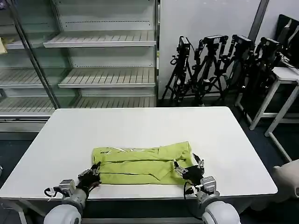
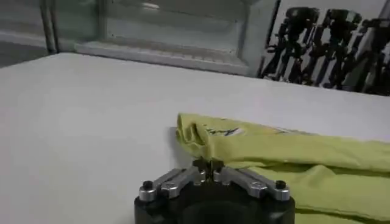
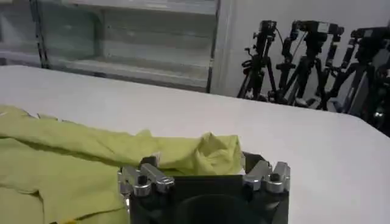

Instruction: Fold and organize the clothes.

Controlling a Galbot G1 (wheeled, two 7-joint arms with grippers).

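Observation:
The lime T-shirt (image 1: 140, 164) lies folded into a long band across the white table (image 1: 140, 128), close to its front edge. My left gripper (image 1: 96, 169) sits low at the band's left end. In the left wrist view its fingertips (image 2: 208, 164) are pressed together right at the shirt's (image 2: 286, 149) edge, apparently pinching it. My right gripper (image 1: 188, 165) is at the band's right end. It stands open (image 3: 201, 163), with a bunched corner of the shirt (image 3: 213, 151) between its spread fingers.
Metal shelving (image 1: 103, 42) stands behind the table. Black tripods (image 1: 219, 65) line the back right wall, and a small white table (image 1: 285, 77) is at the far right. Bare tabletop extends behind and beside the shirt.

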